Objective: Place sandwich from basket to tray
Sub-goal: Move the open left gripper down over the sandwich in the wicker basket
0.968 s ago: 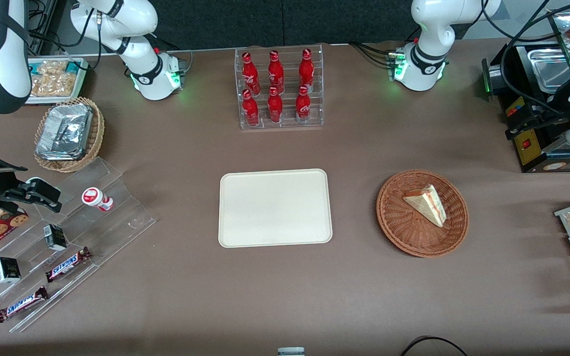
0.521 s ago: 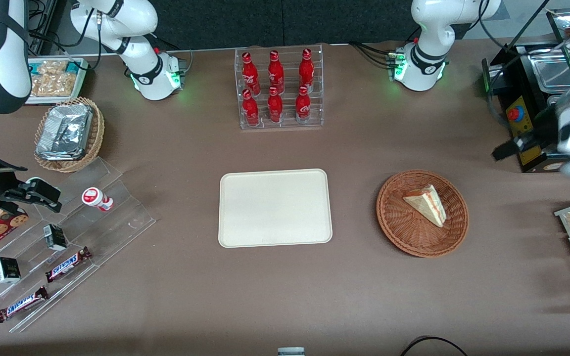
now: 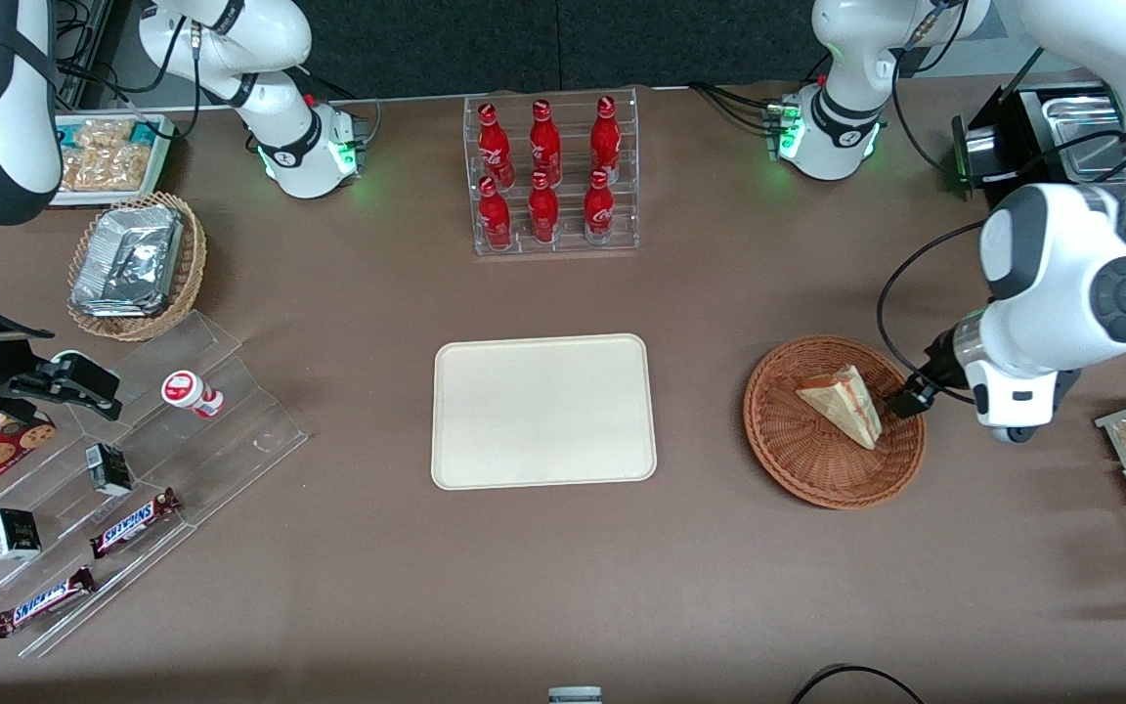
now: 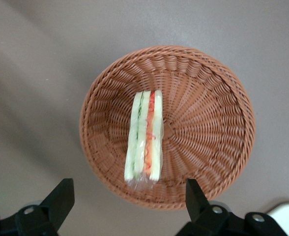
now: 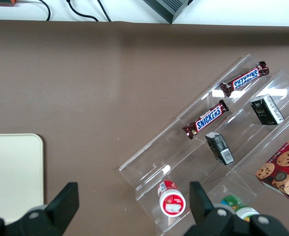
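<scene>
Sandwich (image 4: 144,140) is found lying on its side in the basket (image 4: 208,123), uncovered and reachable from above. The hand (image 4: 127,204) is held over the basket rim, fingers spread, nothing gripped. The tray (image 3: 543,411) is seen bare at the brown worktop's (image 3: 700,548) centre, ready for delivery.

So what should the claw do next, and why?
Probably drop straight down over the sandwich. The claw hangs open above the basket with nothing held, the sandwich lies between its fingers' line, and the tray is bare.
</scene>
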`<action>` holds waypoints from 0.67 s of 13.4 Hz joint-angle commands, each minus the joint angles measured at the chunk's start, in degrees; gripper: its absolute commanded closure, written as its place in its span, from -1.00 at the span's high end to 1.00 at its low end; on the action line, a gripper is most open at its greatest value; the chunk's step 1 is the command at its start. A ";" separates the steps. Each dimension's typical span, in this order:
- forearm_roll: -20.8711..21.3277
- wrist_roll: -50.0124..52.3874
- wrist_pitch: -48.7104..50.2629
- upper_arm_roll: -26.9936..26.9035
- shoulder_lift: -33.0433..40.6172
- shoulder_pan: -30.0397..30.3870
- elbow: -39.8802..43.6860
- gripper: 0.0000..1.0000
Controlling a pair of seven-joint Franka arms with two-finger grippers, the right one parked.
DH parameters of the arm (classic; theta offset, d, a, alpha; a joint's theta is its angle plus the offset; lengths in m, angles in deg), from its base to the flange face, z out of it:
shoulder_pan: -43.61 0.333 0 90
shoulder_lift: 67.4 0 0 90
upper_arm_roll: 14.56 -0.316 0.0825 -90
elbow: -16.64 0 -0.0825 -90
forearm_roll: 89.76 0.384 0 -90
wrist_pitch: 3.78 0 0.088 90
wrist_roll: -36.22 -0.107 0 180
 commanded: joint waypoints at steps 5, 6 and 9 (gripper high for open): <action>-0.30 5.34 -15.65 -0.28 -0.59 -0.31 -11.58 0.99; -0.39 5.35 -16.35 -0.28 -1.56 -0.31 -11.58 0.99; -0.39 5.35 -19.16 -0.28 -4.46 -1.45 -11.41 0.99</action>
